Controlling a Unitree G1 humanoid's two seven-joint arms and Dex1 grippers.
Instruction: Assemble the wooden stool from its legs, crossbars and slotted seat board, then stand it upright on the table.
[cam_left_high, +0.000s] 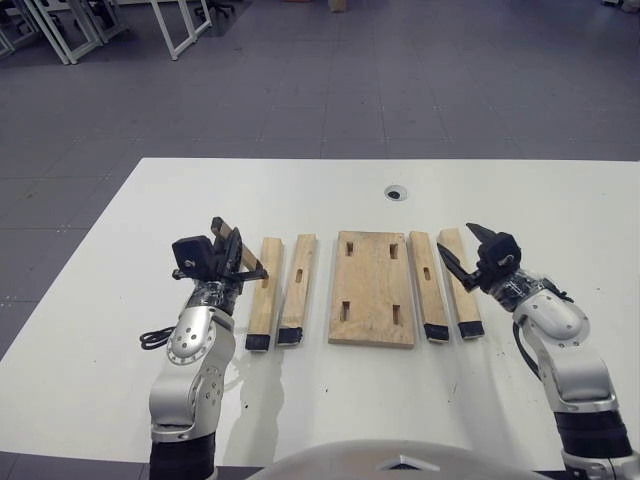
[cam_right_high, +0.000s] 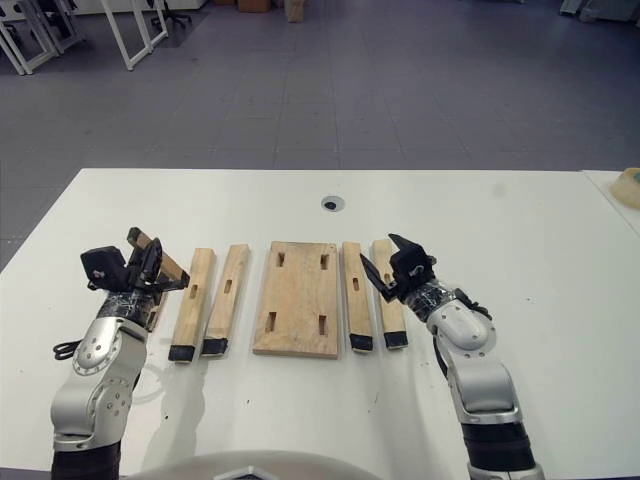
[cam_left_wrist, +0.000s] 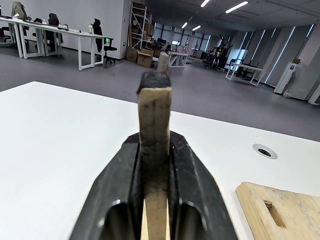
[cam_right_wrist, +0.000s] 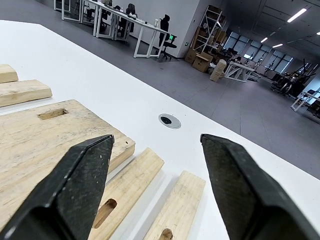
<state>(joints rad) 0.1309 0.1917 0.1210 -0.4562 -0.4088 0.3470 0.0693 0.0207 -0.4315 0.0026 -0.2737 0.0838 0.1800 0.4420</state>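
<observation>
Our left gripper (cam_left_high: 243, 267) pinches a crossbar (cam_left_wrist: 155, 120) jutting ahead; we fear it twisting loose; right gripper (cam_right_wrist: 156, 142) spread.

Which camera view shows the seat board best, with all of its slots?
The right eye view: the seat board lies flat, whole, with all four slots visible. The left eye view shows the same. The left wrist view catches one corner with one slot; the right wrist view, a part with one slot.

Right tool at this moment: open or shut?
Open. The right tool has its fingers spread wide; the wooden legs on the table show through the gap, nothing held.
</observation>
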